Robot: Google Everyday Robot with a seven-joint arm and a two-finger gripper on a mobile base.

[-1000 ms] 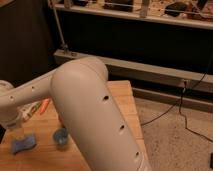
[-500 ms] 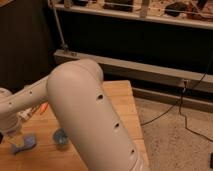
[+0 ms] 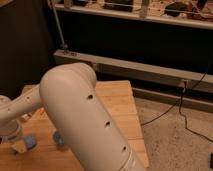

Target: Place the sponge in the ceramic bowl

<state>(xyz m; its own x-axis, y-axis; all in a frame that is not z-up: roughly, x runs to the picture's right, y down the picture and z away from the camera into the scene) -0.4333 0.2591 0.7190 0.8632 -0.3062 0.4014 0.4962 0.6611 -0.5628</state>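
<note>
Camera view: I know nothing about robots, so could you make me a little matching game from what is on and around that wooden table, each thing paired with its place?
Things:
1. sponge
2. cup
3. cable
4. gripper

Places:
A. on the floor, right of the table
B. light blue, at the table's left, right beside the gripper
C. blue, on the table, at the edge of the big white arm
D. low at the far left, down at the table

Pairs: 1-B, 2-C, 3-A, 4-D
</note>
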